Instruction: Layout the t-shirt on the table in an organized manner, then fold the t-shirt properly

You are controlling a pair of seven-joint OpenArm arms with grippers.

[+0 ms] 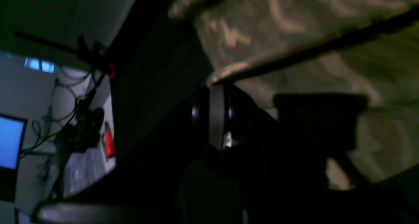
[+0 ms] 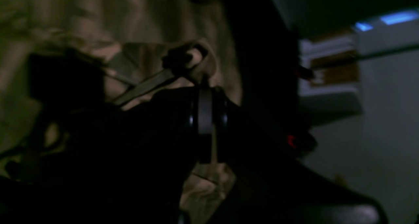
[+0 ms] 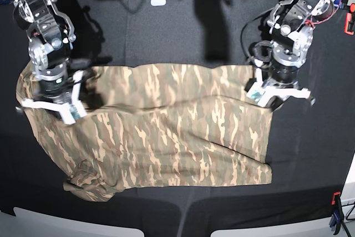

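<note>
pinching the t-shirt (image 3: 166, 131), left claw (image 3: 270, 99) and right claw (image 3: 66, 109) (both closed).

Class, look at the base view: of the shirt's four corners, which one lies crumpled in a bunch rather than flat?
The t-shirt's near corner on the view's left. It is rumpled into a dark bunch, while the near corner on the view's right lies flat and square; both far corners are pinched by grippers.
</note>
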